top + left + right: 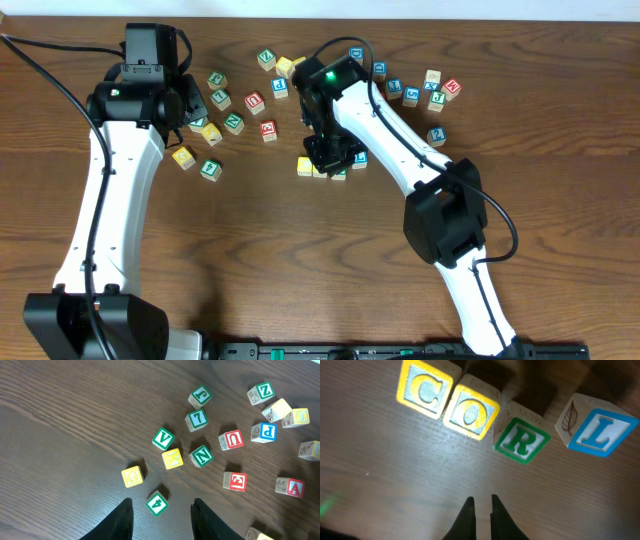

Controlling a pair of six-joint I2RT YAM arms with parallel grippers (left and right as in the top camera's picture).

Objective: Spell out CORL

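Dark wooden table (60,420), green V block (163,438) just beside yellow block (172,458), red U block (231,440)

The bench (560,60) is dark, streaky wood grain with a dull sheen. The blocks (424,389) are pale wood, faces painted glossy. Arm shells (100,210) are smooth white plastic.
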